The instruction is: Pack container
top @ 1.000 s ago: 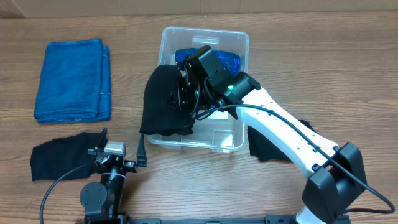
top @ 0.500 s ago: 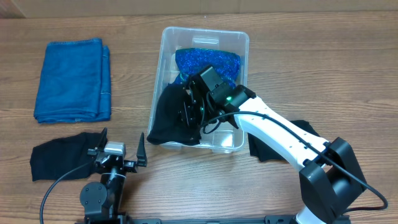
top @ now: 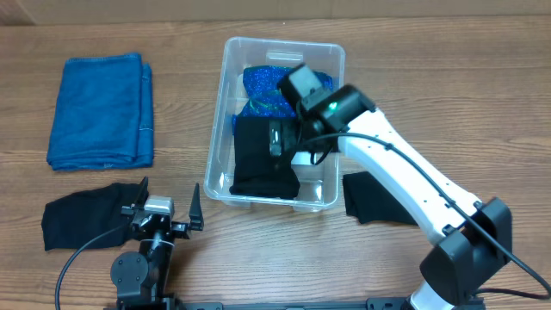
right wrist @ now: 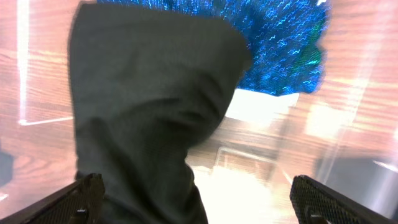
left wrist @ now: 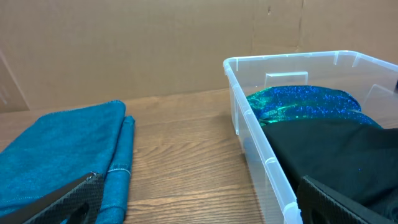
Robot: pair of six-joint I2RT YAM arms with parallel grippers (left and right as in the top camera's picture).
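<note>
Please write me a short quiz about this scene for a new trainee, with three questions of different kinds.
1. True or false: the black cloth lies inside the container.
2. What lies on the table left of the container? A: a red cup. B: a folded blue towel. C: a white plate.
3. Fill in: the right gripper stands ___ above the black cloth.
Key: 1 true; 2 B; 3 open.

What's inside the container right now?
A black cloth lies in the container, overlapping a sparkly blue cloth at the far end. Some bare base shows beside them. Anything beneath either cloth is hidden.
</note>
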